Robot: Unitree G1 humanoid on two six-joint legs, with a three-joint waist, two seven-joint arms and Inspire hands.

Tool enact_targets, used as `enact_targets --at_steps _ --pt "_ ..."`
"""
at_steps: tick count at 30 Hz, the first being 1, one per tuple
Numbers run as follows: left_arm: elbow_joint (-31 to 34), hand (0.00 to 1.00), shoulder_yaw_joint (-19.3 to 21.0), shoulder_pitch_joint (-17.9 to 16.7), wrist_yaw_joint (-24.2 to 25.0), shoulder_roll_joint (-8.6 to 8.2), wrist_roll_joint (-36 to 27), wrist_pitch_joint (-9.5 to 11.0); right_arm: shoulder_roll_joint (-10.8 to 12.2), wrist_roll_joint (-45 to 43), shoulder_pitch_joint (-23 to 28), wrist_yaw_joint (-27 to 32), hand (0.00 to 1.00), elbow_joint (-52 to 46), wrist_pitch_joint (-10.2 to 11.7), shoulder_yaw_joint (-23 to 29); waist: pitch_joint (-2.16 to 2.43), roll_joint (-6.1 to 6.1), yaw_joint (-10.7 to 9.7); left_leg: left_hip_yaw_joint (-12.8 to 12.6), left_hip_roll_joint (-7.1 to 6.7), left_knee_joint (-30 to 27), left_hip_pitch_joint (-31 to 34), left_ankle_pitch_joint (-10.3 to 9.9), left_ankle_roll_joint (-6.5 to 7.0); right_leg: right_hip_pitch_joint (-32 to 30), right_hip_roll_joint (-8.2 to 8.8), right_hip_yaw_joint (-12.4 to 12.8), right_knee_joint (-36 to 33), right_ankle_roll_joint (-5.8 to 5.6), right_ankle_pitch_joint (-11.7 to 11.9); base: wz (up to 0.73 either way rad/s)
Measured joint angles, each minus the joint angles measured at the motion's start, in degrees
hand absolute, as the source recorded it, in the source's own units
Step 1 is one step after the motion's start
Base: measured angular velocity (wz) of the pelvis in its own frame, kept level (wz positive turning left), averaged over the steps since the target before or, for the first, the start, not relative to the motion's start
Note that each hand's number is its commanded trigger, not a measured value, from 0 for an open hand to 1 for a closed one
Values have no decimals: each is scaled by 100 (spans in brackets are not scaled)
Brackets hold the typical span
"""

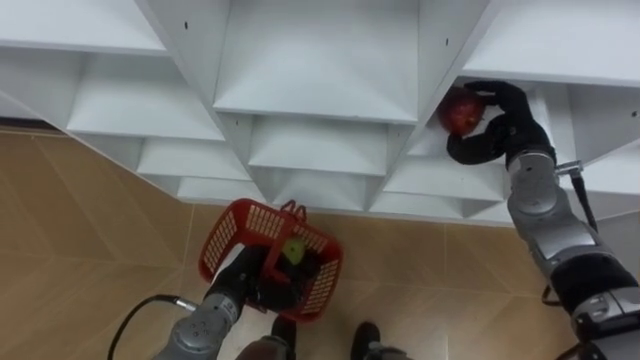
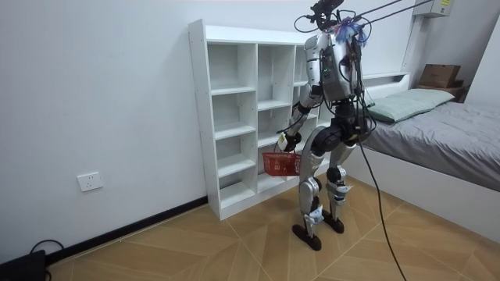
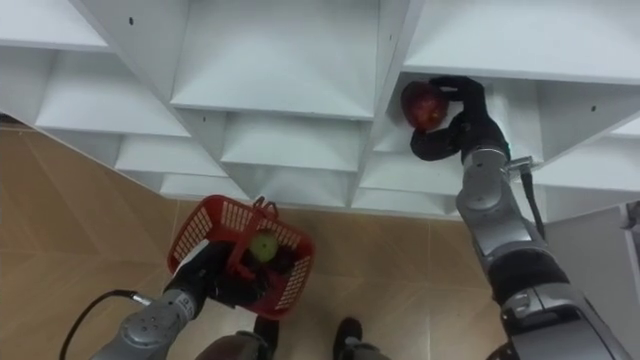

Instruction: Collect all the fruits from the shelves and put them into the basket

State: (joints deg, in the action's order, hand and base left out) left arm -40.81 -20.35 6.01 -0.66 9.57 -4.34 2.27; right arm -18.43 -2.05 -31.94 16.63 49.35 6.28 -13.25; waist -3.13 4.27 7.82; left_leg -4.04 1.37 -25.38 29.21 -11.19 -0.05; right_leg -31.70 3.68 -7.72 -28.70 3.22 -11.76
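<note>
Robot stands upright on the wooden floor (image 2: 234, 242), facing the white open-shelved closet (image 1: 320, 60), close to its front. A bed (image 2: 437, 129) lies at 3 o'clock in the room view.

Right robot hand (image 1: 503, 128): raised to a closet compartment at 2 o'clock in the left eye view. Fingers and thumb are curled round a red fruit (image 1: 459, 112), fingers over the top and thumb underneath. The fruit sits at the compartment's mouth, against the upright divider at its 9 o'clock side. Whether it touches the shelf board below cannot be told.

Left robot hand (image 1: 255, 280): low, at 7 o'clock in the left eye view, closed on a red mesh basket (image 1: 222, 236). The basket is carried clear of the floor and just in front of the closet's lower shelves; in the room view it hangs below the hand at thigh level.

Basket contents: one green fruit (image 1: 292, 250), lying toward the basket's middle. Other contents are dark and cannot be identified.
</note>
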Motion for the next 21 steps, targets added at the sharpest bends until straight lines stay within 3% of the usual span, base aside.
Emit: enact_targets --at_steps 5,13,18,21 --pt "-93 100 7 29 -62 -5 -9 30 32 2 29 -106 100 -132 3 1 0 0 -46 -20 0 2 -58 3 4 50 1 13 8 -2 4 0" --pt "-197 100 165 10 -196 -64 -62 34 97 -36 555 -323 100 -1120 38 102 31 -41 -338 -67 -4 64 -174 20 30 165 10 35 21 -26 17 0" --pt "-204 100 164 -63 -271 -126 -52 34 111 -74 1208 -548 100 -1575 37 100 134 -185 -393 -68 -4 70 -206 20 30 212 3 46 98 -38 29 -1" --pt "-204 100 167 -82 -303 -125 -55 35 122 -40 1404 -658 100 -1662 35 94 142 -194 -394 -116 -4 161 -299 32 28 219 -14 131 96 -38 44 -12"
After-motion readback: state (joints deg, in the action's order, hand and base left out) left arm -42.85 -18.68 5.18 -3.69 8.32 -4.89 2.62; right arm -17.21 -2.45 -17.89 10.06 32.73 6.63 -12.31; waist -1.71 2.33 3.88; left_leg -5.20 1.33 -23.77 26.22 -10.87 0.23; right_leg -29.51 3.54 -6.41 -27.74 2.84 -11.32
